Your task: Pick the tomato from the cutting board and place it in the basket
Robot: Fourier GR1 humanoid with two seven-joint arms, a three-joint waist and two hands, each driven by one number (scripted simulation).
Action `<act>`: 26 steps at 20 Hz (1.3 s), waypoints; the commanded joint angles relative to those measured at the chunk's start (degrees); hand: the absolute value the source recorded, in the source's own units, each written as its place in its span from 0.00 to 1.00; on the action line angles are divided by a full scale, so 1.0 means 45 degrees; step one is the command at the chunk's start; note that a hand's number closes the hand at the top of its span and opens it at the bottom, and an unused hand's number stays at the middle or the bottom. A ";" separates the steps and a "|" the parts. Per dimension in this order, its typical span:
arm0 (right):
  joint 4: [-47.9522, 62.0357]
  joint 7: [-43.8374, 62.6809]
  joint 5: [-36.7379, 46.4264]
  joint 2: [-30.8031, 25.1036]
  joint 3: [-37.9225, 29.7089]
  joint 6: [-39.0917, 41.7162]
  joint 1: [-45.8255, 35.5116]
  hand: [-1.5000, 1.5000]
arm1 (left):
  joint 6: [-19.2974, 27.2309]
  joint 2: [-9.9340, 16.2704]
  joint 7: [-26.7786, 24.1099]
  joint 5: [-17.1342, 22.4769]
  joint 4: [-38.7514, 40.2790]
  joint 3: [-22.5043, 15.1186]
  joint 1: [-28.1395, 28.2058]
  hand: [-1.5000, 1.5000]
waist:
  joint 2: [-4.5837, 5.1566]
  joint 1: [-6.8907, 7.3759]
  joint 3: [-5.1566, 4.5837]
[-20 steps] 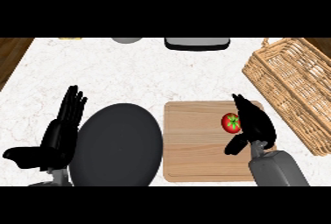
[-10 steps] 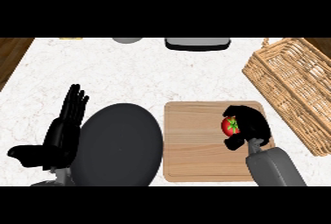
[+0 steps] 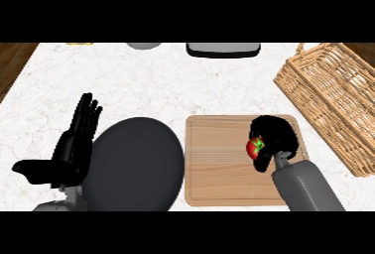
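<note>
Head view shows the task at its grasping stage: the tomato (image 3: pixel 256 148) sits on the cutting board (image 3: pixel 219 163), toward its right side, and the right hand (image 3: pixel 275 135) covers it from above and from the right, fingers and thumb curled round the fruit so that only its left part shows. Whether it is already lifted off the wood cannot be told from this angle. Lifting it, carrying it rightward and setting it down in the basket (image 3: pixel 333 99), which stands just beside the board's right edge, all appear to be left. What shows of the tomato is small, round and red, with a green stem patch on top. At the lower left, the left hand (image 3: pixel 73 149) rests beside a dark round plate (image 3: pixel 135 168), fingers straight and pointing up.
</note>
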 commanded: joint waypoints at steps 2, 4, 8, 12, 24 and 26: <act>-0.1491 0.0222 0.0498 0.0238 0.0304 0.0369 0.0789 1.00 | 0.0024 -0.0124 -0.0582 -0.0175 0.0124 0.0128 0.0378 0.50 | 0.0035 -0.0025 0.0044; 0.2810 0.1886 0.0990 0.1324 -0.1297 -0.2052 -0.1619 1.00 | -0.0311 0.0189 -0.0287 0.0103 0.0652 0.0274 -0.0445 0.50 | 0.0206 0.0284 0.0056; 0.3192 0.5950 0.1085 0.1611 -0.3703 -0.2897 -0.2828 1.00 | -0.0301 -0.0028 -0.0311 -0.0043 -0.0044 -0.0218 -0.0359 0.50 | 0.0547 0.0882 0.0071; 0.4495 0.7885 0.2437 0.1465 -0.4144 -0.4705 -0.4677 1.00 | -0.0539 -0.0200 -0.0249 -0.0012 0.0127 -0.0619 -0.0340 0.50 | 0.0581 0.1347 0.0062; 0.6226 0.9066 0.5452 0.1954 -0.4615 -1.0118 -0.9105 1.00 | -0.0302 -0.0302 -0.0248 -0.0213 0.0287 -0.0609 -0.0462 0.50 | 0.0302 0.1094 0.0034; 0.6658 0.9325 0.5706 0.1958 -0.4761 -1.0612 -0.9845 1.00 | -0.0264 -0.0186 0.0075 -0.0164 0.0338 -0.0411 -0.1013 0.50 | 0.0325 0.1045 0.0037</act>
